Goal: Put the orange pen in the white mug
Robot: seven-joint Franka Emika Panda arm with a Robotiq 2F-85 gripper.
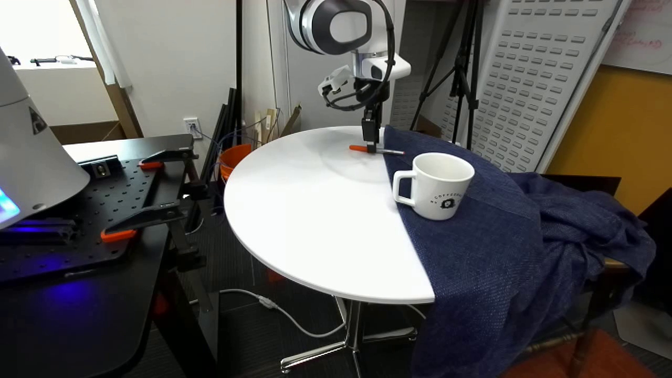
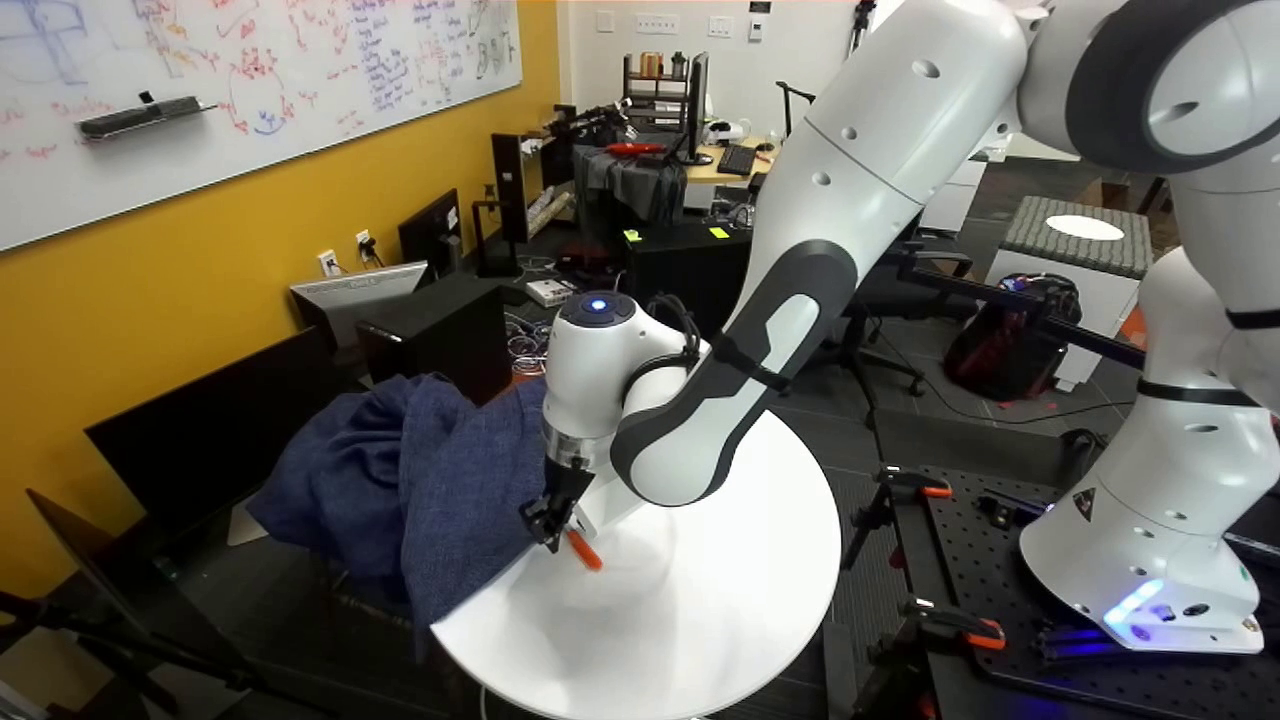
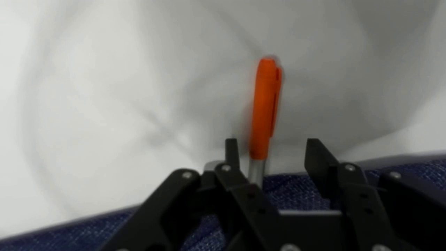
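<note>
The orange pen [image 1: 359,148] lies at the far edge of the white table, with its paler end on the blue cloth. Its orange cap also shows in an exterior view [image 2: 583,551] and in the wrist view [image 3: 263,108]. My gripper [image 3: 273,151] is open, pointing down at table level, with one finger on each side of the pen. The pen is closer to the left finger in the wrist view, and its paler end is partly hidden by that finger. The white mug [image 1: 441,181] stands upright on the cloth, handle toward the bare table; only one exterior view shows it.
The dark blue cloth [image 1: 472,247] covers part of the round white table [image 1: 315,210] and hangs over its edge. A black bench [image 1: 105,294] with clamps holds the robot base. A tripod [image 1: 462,73] and a perforated panel [image 1: 546,68] stand behind the table.
</note>
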